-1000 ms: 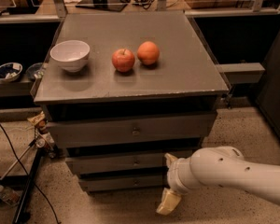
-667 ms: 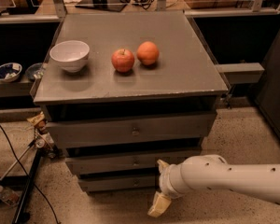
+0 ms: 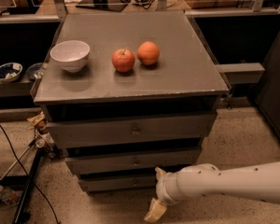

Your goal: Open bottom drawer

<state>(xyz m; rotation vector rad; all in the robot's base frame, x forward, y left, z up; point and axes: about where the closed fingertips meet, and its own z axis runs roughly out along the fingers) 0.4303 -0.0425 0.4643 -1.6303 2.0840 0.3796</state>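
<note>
The grey cabinet has three flat drawer fronts stacked below its top. The bottom drawer (image 3: 113, 183) is the lowest, thin panel, near the floor; its right part is hidden behind my arm. My white arm comes in from the right edge. My gripper (image 3: 155, 209) hangs at the arm's end, just in front of and below the bottom drawer's middle, with one tan finger (image 3: 154, 211) pointing down toward the floor and another (image 3: 159, 173) showing at the top of the wrist.
On the cabinet top (image 3: 177, 73) stand a white bowl (image 3: 70, 55), a red apple (image 3: 123, 60) and an orange (image 3: 148, 53). A black cable and a stand leg (image 3: 25, 195) lie on the floor at the left. A shelf with dishes (image 3: 7, 72) is far left.
My arm has moved down and slightly left, carrying the gripper a little closer to the middle of the bottom drawer. The drawers have not moved.
</note>
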